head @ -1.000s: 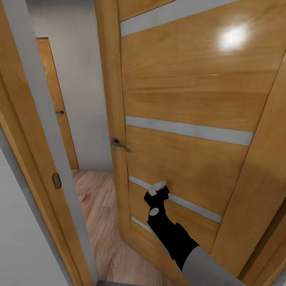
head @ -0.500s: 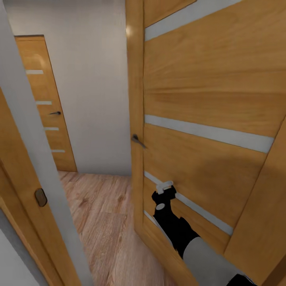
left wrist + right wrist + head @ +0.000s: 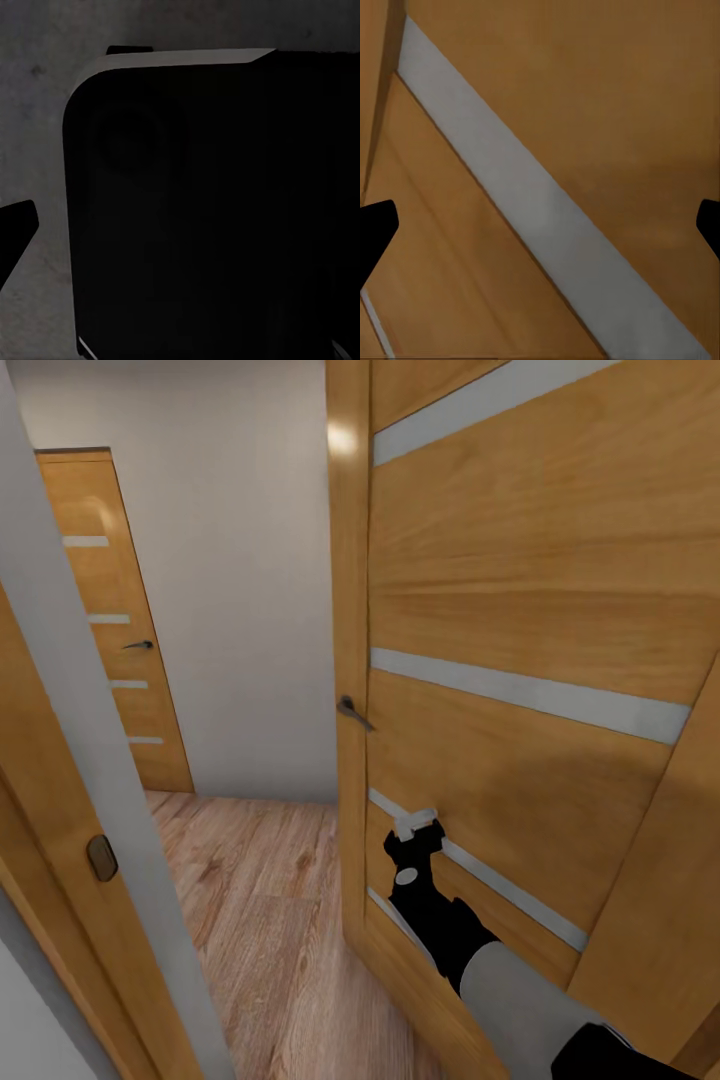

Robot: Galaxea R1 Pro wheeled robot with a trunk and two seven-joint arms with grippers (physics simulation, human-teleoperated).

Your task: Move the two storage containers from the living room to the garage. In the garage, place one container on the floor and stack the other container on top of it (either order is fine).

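Door (image 3: 520, 620) swing continues: against the frame a second back, the wooden leaf's free edge sits further toward the right side of the head view, and more of the hallway shows past it, including the light plank floor (image 3: 260, 880), the white wall (image 3: 250, 580) and a second closed door (image 3: 115, 630). Over the last half second the change is slight. Some of this shift may be camera motion rather than door motion; I cannot separate the two.

Right end effector (image 3: 416, 822) is against the lower part of the leaf, at one of its pale inset strips (image 3: 480, 870), below the handle (image 3: 352, 712). Right wrist view shows the fingertips spread wide with only door panel between them, so it holds nothing and is pushing, not gripping.

Left end effector: left wrist view is dark and blocked by a black body; aperture cannot be judged.

Storage containers appear nowhere here. Judgement: robot is in transit, clearing a doorway; gap looks nearly passable.
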